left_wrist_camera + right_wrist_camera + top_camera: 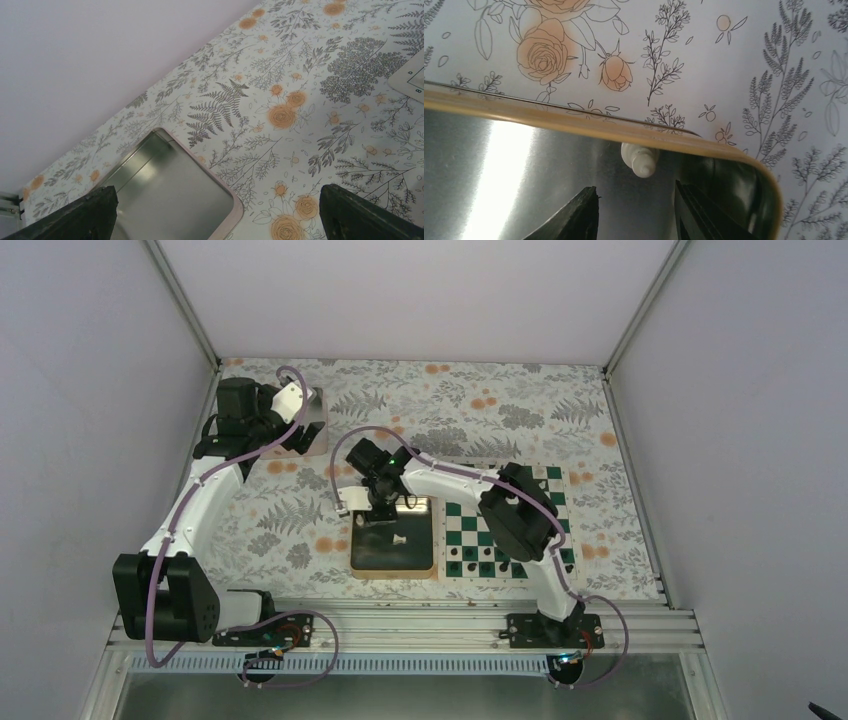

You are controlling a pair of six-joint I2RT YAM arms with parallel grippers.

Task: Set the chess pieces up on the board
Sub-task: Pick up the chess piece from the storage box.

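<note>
Right gripper [636, 212] sits low in the gold-rimmed tray [574, 125], jaws parted with nothing between them. One white chess piece [640, 160] lies on its side just ahead of the gap, at the tray wall, its long axis roughly toward the gripper. Left gripper [220, 215] is wide open and well apart, and the board [556, 476] lies right of the tray.

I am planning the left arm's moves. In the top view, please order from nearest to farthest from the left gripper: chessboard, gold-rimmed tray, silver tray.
1. Silver tray, beneath the left gripper, at the far left.
2. Gold-rimmed tray, at the table's middle, toward the arms.
3. Chessboard, right of that tray.
</note>
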